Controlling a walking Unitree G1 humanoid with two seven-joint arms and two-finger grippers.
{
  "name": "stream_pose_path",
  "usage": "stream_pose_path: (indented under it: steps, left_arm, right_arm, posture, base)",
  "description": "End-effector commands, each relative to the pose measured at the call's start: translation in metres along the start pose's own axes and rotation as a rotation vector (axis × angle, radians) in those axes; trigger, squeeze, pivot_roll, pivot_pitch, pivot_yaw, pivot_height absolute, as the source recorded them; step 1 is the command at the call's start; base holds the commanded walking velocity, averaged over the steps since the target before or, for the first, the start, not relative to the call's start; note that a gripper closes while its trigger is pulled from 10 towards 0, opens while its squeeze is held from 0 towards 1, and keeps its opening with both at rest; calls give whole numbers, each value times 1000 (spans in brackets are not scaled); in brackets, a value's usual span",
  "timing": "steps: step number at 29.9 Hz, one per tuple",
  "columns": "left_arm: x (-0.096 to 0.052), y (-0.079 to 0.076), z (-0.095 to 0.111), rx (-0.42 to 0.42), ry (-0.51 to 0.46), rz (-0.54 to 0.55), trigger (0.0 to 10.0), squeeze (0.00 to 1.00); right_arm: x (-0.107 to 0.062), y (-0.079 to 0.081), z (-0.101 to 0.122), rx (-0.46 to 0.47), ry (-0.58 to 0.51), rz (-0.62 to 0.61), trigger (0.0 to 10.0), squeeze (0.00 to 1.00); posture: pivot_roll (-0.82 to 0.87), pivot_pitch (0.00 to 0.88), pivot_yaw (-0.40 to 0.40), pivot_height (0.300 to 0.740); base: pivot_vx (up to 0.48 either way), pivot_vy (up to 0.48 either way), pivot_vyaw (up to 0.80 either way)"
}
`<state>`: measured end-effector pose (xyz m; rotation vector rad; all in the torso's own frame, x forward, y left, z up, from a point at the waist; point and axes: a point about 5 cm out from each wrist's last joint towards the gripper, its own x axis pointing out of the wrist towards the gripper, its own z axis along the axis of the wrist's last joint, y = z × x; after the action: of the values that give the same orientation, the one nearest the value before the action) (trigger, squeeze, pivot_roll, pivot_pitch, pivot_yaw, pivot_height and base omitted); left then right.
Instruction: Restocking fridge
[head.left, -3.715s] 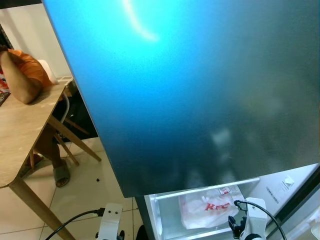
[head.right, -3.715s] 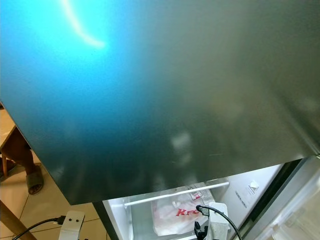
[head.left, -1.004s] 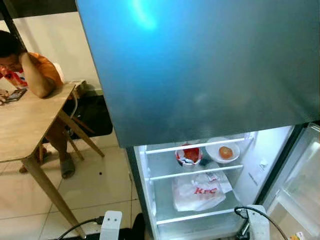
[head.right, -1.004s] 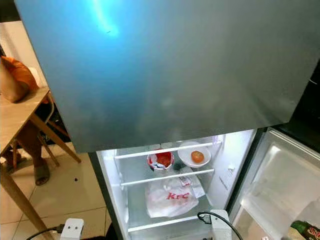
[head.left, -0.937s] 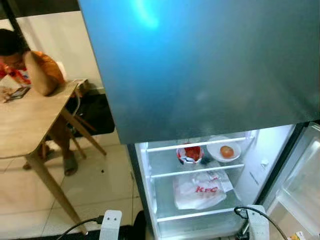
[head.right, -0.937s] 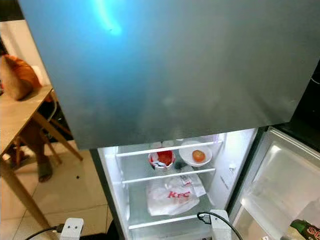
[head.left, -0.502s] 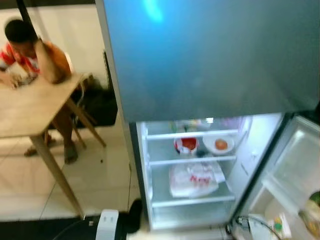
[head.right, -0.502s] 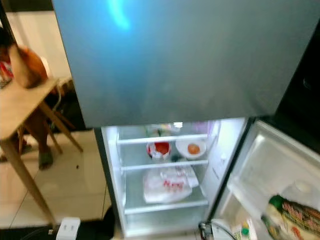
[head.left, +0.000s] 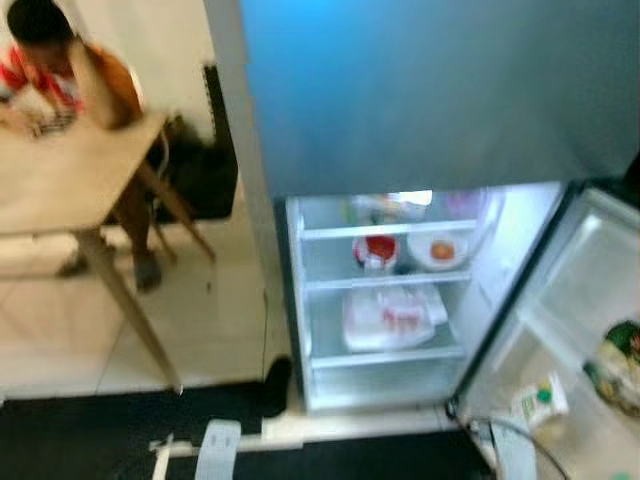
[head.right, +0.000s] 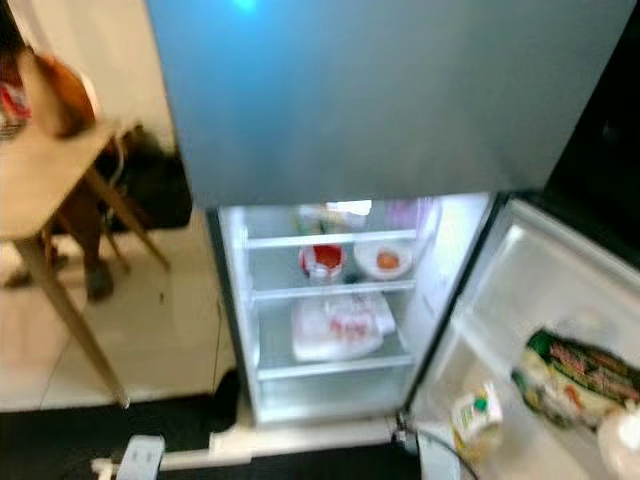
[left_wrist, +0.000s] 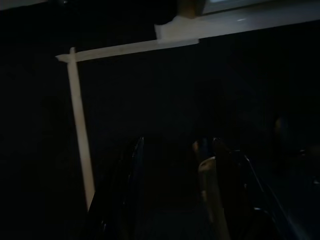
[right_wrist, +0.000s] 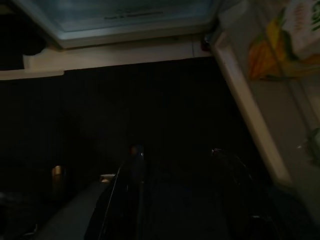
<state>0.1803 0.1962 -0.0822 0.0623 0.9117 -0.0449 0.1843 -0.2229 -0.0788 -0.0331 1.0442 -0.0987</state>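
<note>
Right eye view: open fridge (head.right: 330, 330) at centre, both tools hanging low (spread, empty), right tool (right_wrist: 175, 165) nearer door shelves.

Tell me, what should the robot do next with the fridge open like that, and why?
Probably step closer to the open fridge. Both arms hang low over the dark floor, well short of the shelves, where a white bag, a red cup and a bowl sit. The door bin holds a carton.
</note>
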Motion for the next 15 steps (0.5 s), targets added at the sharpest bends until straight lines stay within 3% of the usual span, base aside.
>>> stream_pose_path:
  steps: [1,5,12,15]
  left_arm:
    - [0,2,-1,27,20,-3,10000,0]
    - [1,2,2,42,19,-13,10000,0]
    - [1,2,4,65,25,-10,10000,0]
    - [2,2,8,53,0,4,10000,0]
  right_arm:
    - [0,-1,0,-1,1,-3,10000,0]
    - [0,-1,0,-3,3,-4,10000,0]
    - [0,-2,1,-4,6,-7,10000,0]
    - [0,-2,0,-3,6,-8,10000,0]
  posture:
    - [-14,21,15,740]
    - [-13,20,13,740]
    - [-13,15,16,740]
    - [-15,14,20,740]
  base:
    - [0,0,0]
    - [0,0,0]
    - [0,-459,0]
    - [0,0,0]
